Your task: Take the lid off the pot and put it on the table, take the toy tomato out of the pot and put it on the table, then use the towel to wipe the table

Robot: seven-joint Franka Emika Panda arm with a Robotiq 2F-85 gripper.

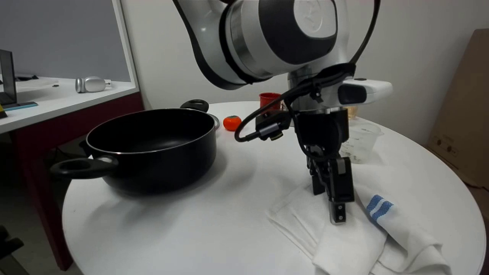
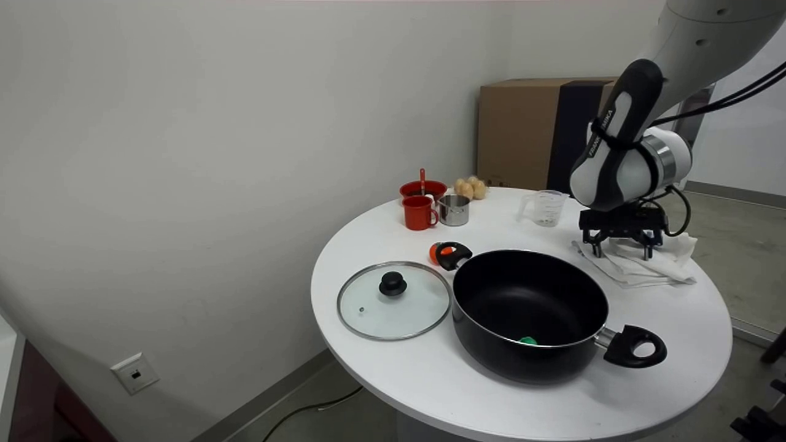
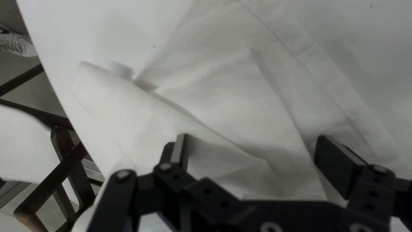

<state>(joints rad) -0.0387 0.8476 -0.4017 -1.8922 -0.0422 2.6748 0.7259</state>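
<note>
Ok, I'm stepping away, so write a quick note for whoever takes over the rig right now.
Gripper: open, down at the towel, not gripping it.
Towel: on the table, loosely folded.
Lid: flat on the table beside the pot.
Pot: uncovered, small green object inside.
Toy tomato: on the table near the pot.
Done: lid off, tomato out.
Left, it seems: wiping with the towel; I can't tell whether any has been done.

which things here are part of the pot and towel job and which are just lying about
Part of the job:
white table
black pot
glass lid, off the pot
toy tomato, on the table
towel

Just lying about:
red mug
red bowl
metal cup
egg-like things
measuring cup
cardboard box
something green in the pot, partly hidden
</note>
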